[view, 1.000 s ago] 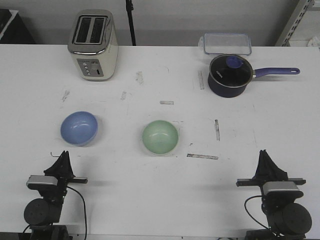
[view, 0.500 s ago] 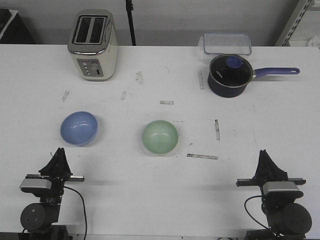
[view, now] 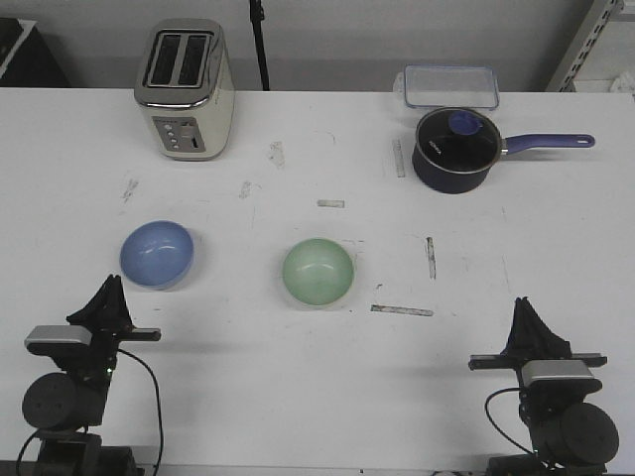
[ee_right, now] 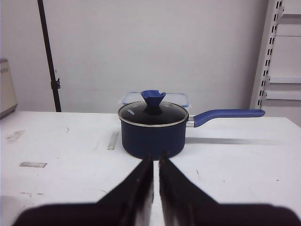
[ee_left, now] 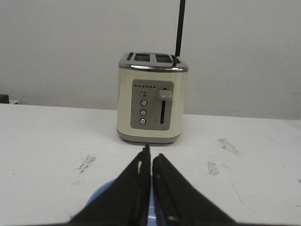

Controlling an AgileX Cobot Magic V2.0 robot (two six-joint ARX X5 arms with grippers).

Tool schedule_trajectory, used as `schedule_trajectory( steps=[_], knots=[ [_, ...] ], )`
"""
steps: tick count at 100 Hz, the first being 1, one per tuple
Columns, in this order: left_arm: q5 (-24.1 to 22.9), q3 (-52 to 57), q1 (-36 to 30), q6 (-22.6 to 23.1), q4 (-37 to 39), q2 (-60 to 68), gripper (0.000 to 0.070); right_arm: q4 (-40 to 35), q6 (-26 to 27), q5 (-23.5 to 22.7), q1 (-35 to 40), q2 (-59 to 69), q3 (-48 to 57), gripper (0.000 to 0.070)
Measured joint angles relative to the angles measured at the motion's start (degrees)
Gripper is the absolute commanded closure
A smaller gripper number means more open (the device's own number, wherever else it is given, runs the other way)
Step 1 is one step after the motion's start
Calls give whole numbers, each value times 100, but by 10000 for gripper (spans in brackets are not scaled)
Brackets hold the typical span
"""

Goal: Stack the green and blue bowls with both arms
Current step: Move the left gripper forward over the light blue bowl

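While your right gripper (view: 523, 309) sits unmoved at lower right, your left gripper (view: 107, 293) has risen at lower left, lining up just below the blue bowl (view: 157, 254): the approach has begun. Both grippers' jaws are together. The lidded saucepan (view: 454, 149) and clear lidded box (view: 449, 86) sit upper right. Both bowls look empty; the green bowl (view: 317, 272) sits at centre.

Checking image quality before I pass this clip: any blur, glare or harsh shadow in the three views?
Front view: even light, faint sheen inside the blue bowl. Left wrist view: toaster sharp, near fingers dark and soft-edged. Right wrist view: saucepan crisp, mild lid reflection.
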Motion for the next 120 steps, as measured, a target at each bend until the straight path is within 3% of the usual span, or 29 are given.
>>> schedule_trajectory(
  steps=[47, 69, 89, 108, 120],
  knots=[
    [0, 2186, 0, -2, -297, 3263, 699, 0, 0, 0, 0, 0, 0, 688],
    [2, 3399, 0, -15, -1729, 4511, 699, 0, 0, -2, 0, 0, 0, 688],
    [4, 4555, 55, -192, -3571, 5425, 699, 0, 0, 0, 0, 0, 0, 688],
    [63, 5700, 382, -984, -5040, 6089, 699, 0, 0, 0, 0, 0, 0, 688],
    [632, 5866, 752, -1580, -5263, 6218, 699, 0, 0, -2, 0, 0, 0, 688]
  ],
)
